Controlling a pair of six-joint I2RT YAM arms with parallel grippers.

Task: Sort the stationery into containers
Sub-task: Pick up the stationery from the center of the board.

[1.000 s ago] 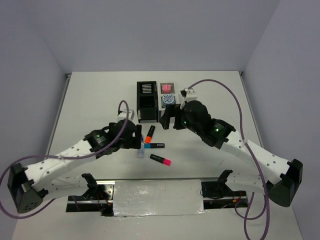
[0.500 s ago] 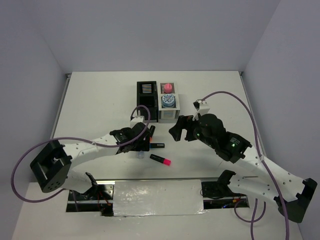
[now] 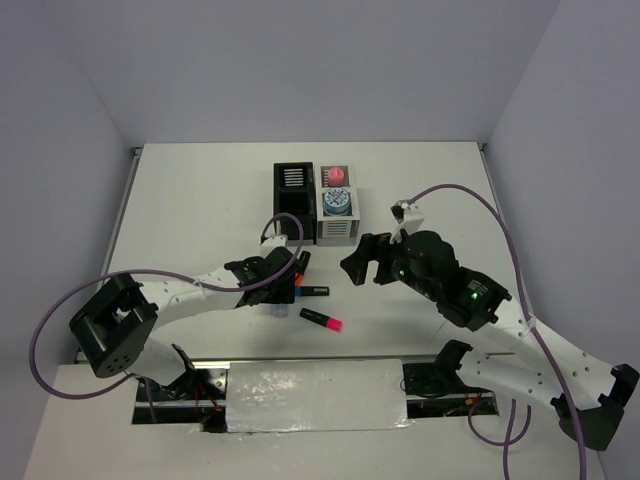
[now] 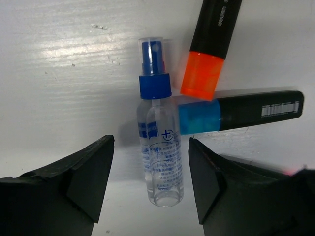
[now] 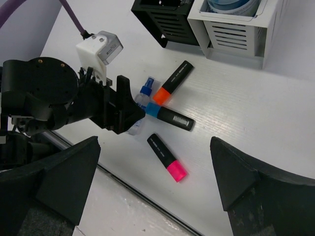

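A clear blue-capped bottle (image 4: 158, 147) lies on the table, cap pointing away, between the fingers of my open left gripper (image 4: 150, 152), which is low over it (image 3: 283, 290). Beside it lie an orange-ended highlighter (image 4: 209, 49) and a blue-ended highlighter (image 4: 241, 112). A pink-ended highlighter (image 5: 167, 157) lies nearer the front edge. My right gripper (image 3: 358, 262) is open and empty, raised over the table right of the highlighters. The black organiser (image 3: 292, 200) and the white organiser (image 3: 350, 228) stand side by side at the back. The white one holds a pink tube (image 3: 336, 177) and a blue roll (image 3: 337, 200).
The table's front edge with a metal rail (image 5: 123, 189) runs close below the pink-ended highlighter. The left arm (image 3: 190, 295) lies low across the near left of the table. Purple cables (image 3: 470, 200) loop above both arms.
My right gripper has pulled back from the white organiser towards the front. My left gripper has moved right and forward, down over the bottle.
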